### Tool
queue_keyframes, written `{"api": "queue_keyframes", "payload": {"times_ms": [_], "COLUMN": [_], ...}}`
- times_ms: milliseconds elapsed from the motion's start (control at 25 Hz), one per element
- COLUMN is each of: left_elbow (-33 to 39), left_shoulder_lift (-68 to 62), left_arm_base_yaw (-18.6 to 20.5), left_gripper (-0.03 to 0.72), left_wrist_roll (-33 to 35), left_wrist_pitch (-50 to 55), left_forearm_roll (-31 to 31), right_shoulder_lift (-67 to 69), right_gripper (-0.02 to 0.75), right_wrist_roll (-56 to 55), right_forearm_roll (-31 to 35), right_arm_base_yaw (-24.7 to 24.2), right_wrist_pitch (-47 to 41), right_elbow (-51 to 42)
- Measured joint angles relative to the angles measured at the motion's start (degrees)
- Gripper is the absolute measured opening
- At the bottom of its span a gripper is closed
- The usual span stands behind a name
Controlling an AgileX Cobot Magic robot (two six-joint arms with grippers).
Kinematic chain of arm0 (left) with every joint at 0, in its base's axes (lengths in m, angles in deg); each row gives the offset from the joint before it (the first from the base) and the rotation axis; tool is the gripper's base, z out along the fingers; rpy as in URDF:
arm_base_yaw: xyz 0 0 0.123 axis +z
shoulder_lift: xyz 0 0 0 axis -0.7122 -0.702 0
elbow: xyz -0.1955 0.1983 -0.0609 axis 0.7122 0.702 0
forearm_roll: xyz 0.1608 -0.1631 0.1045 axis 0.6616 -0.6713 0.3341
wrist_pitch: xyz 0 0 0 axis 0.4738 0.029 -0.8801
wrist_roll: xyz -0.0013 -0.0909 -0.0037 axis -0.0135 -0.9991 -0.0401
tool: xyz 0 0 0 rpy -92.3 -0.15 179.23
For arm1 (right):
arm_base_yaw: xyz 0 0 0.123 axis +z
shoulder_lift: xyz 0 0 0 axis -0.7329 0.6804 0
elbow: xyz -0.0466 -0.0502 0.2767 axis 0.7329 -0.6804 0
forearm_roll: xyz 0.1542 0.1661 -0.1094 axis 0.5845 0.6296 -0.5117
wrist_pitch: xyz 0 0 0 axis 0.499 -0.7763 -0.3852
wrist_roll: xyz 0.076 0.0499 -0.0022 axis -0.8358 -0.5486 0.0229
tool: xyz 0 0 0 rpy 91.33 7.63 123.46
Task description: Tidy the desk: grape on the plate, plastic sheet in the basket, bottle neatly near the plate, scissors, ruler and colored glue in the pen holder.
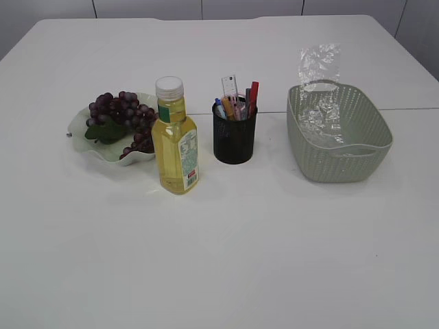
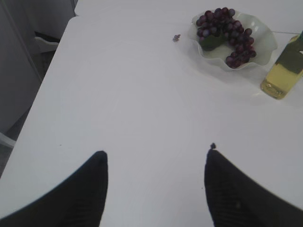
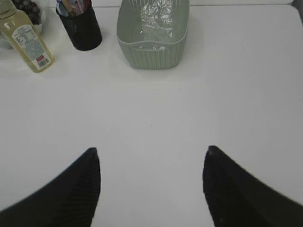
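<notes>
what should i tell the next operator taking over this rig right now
Left gripper and right gripper: both open, empty, hovering over bare table, away from the items.
Purple grape bunch lies on the pale wavy-edged plate.
Yellow oil bottle with white cap stands upright right beside the plate.
Black mesh pen holder holds a clear ruler and coloured pens or glue; scissors cannot be made out.
Clear plastic sheet sits in the green woven basket, sticking up above the rim.
Looks done. One loose speck lies beside the plate.
</notes>
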Motion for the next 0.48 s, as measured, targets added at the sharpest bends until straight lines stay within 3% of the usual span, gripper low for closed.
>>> {"api": "queue_keyframes", "payload": {"times_ms": [280,480], "left_elbow": [4.65,8.70], "left_shoulder_lift": [14.54,15.57], "left_arm_base_yaw": [0.00,0.00], "left_gripper": [0.476,0.464], "left_wrist_roll": [1.17,5.98], "left_wrist_pitch": [1.62,1.99], "left_forearm_roll": [-1.26,-5.99], "right_shoulder_lift": [-9.99,-15.66], "right_gripper": [0.497,0.497], "right_wrist_roll": [0.87,1.74], "right_forearm_roll": [-2.16,-1.73], "right_arm_base_yaw": [0.00,0.00], "right_wrist_pitch": [-1.12,-1.24], "right_elbow": [0.00,-1.75]}}
